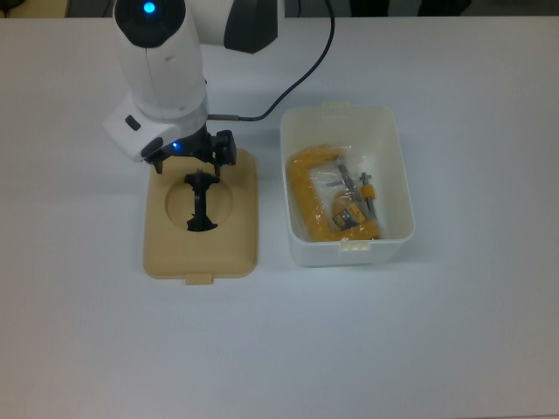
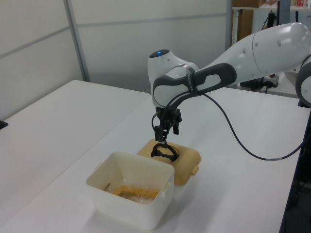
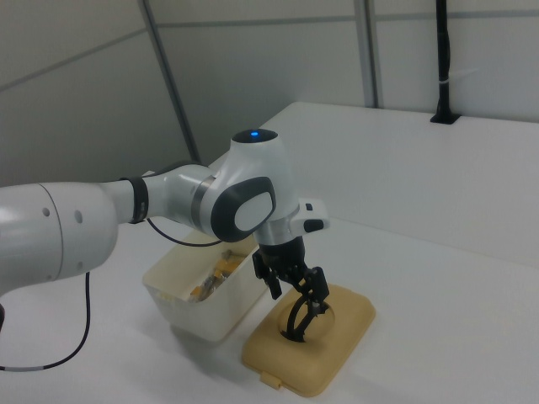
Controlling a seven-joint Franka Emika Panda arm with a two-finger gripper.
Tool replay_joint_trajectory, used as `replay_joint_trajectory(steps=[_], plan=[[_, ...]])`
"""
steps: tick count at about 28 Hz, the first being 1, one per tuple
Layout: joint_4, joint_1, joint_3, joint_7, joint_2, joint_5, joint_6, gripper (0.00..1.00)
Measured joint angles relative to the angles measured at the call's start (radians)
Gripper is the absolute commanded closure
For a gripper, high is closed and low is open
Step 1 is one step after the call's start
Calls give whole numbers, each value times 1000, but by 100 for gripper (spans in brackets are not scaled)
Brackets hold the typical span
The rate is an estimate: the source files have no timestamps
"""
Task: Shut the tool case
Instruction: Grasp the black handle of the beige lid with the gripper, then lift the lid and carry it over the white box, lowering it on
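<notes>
Right now the tan lid (image 1: 201, 216) lies flat on the white counter (image 1: 454, 332), its round recess facing up with the black handle (image 1: 200, 202) standing in the middle of it. Just beside it, on the top view's right and not touching, sits the white box (image 1: 346, 185) of the tool case, open, with a latch tab on its near and far rims. Inside the box lies a yellow clamp (image 1: 330, 206) wrapped in clear plastic. The arm (image 2: 228, 68) reaches in over the counter, a black cable (image 2: 243, 141) looping from it, and the end effector (image 1: 189, 162) hangs low over the lid's far edge in the top view, pointing down. In the left view its fingers (image 2: 161, 132) sit just above the upper end of the handle; in the right view they stand fully spread, one on either side of the handle's top, holding nothing. Whether a fingertip touches the handle cannot be told.
</notes>
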Motion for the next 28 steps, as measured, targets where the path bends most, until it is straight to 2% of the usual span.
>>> replay_joint_trajectory(steps=[4, 5, 6, 15, 28], plan=[[-1, 2, 1, 0, 12, -9, 14, 43], [-2, 3, 2, 0, 15, -11, 19, 58], [-3, 4, 3, 0, 19, -13, 28, 63], [-5, 8, 10, 0, 37, -15, 57, 99], [-1, 9, 10, 0, 37, -15, 60, 100]])
